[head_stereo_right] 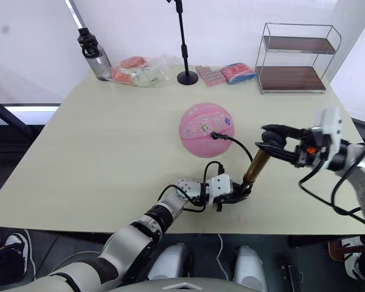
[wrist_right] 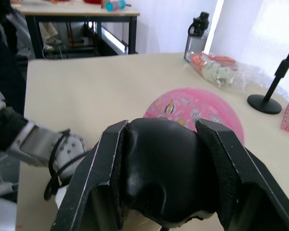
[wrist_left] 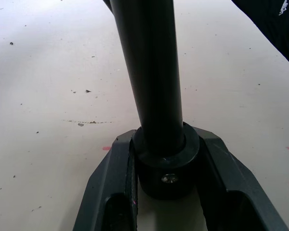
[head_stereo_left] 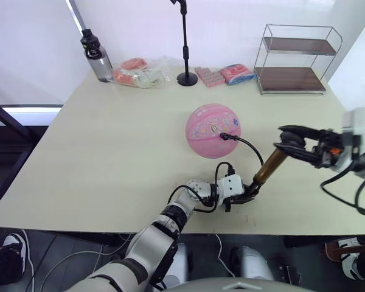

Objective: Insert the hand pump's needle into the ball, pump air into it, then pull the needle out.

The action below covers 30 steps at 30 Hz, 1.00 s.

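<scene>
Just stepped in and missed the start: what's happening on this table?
The robot is working a hand pump connected to a pink ball on the table. The left end effector clamps the pump's base against the tabletop, the right end effector grips the handle on top. The thin hose runs to the ball's valve, where the needle looks inserted.

A pale beige tabletop point(head_stereo_left: 109, 152) carries a row of odds and ends along its far edge. At the far left stands a dark water bottle point(head_stereo_left: 96, 58) with a black cap. Just beside it lies a clear plastic bag point(head_stereo_left: 140, 73) holding red and pale items. A black stand point(head_stereo_left: 186, 73) with a round base and a thin upright pole sits near the middle. Next come a pink packet point(head_stereo_left: 208, 76) and a red-and-blue packet point(head_stereo_left: 237, 73), lying close together. At the far right stands a two-tier wire rack point(head_stereo_left: 295, 58) with brown shelves.
</scene>
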### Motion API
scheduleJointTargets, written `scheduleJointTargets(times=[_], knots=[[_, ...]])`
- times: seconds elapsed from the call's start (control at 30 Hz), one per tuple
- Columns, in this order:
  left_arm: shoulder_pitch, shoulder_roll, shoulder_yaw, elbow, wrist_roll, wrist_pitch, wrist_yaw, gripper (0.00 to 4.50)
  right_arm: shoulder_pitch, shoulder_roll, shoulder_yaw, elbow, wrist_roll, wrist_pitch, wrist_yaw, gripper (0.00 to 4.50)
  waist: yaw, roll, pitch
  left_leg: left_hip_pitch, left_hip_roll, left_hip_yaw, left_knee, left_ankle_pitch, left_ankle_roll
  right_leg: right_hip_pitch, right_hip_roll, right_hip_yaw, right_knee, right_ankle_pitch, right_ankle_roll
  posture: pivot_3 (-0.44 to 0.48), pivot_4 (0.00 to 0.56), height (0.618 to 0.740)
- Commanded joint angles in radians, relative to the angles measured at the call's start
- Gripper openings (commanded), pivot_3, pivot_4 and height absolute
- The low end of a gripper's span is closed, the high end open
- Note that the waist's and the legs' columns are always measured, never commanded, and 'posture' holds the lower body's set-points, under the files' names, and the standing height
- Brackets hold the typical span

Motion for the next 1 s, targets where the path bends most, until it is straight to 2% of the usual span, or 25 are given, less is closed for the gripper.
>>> scheduleJointTargets(times=[0.03,0.13,0.23,0.33,0.6,0.7,1.0], knots=[[0.065,0.031,-0.07,0.093,0.087,0.037,-0.025,1.1,0.061,0.041,0.113,0.129,-0.183,-0.078,-0.032,1.65,0.0,0.0,-0.002,0.001,0.001,-0.001,0.0,0.0,0.0,0.001,0.001,0.0,0.0,0.0,0.0,0.0,0.15,0.74],[0.064,0.031,-0.068,0.092,0.085,0.039,-0.022,1.1,0.088,0.076,0.172,0.171,-0.238,-0.127,-0.035,1.65,0.0,0.0,-0.003,0.002,0.002,0.0,0.0,0.0,0.0,0.002,0.001,0.0,0.0,-0.001,-0.002,0.0,0.15,0.74],[0.063,0.03,-0.068,0.092,0.085,0.04,-0.021,1.1,0.09,0.088,0.181,0.193,-0.269,-0.161,-0.047,1.65,-0.001,0.004,-0.006,0.004,0.002,0.0,0.0,0.0,0.0,0.003,0.002,-0.001,0.0,-0.002,-0.002,0.0,0.15,0.74],[0.062,0.029,-0.067,0.092,0.084,0.042,-0.02,1.1,0.091,0.084,0.172,0.181,-0.261,-0.178,-0.043,1.65,-0.001,0.002,-0.007,0.005,0.004,0.0,0.0,0.0,0.0,0.004,0.003,0.0,0.0,-0.003,-0.001,0.0,0.15,0.74],[0.061,0.028,-0.068,0.094,0.085,0.042,-0.023,1.1,0.0,0.025,0.019,0.042,-0.081,-0.062,-0.045,1.65,0.002,0.009,-0.002,0.005,0.008,0.002,0.0,0.0,0.0,0.004,0.003,0.0,0.0,-0.002,-0.003,0.0,0.15,0.74],[0.058,0.027,-0.068,0.097,0.085,0.042,-0.025,1.1,-0.063,-0.017,-0.054,0.0,0.017,0.03,-0.066,1.65,0.004,0.01,0.0,-0.001,0.006,0.002,0.0,0.0,0.0,-0.001,0.002,0.0,0.0,-0.001,-0.006,0.0,0.15,0.74],[0.061,0.025,-0.07,0.097,0.083,0.04,-0.027,1.1,-0.261,-0.144,-0.212,-0.028,0.198,0.222,-0.088,1.65,0.003,0.014,0.009,-0.002,0.001,0.001,0.001,0.0,0.0,-0.001,-0.001,0.0,-0.001,-0.001,-0.006,0.0,0.15,0.74]])
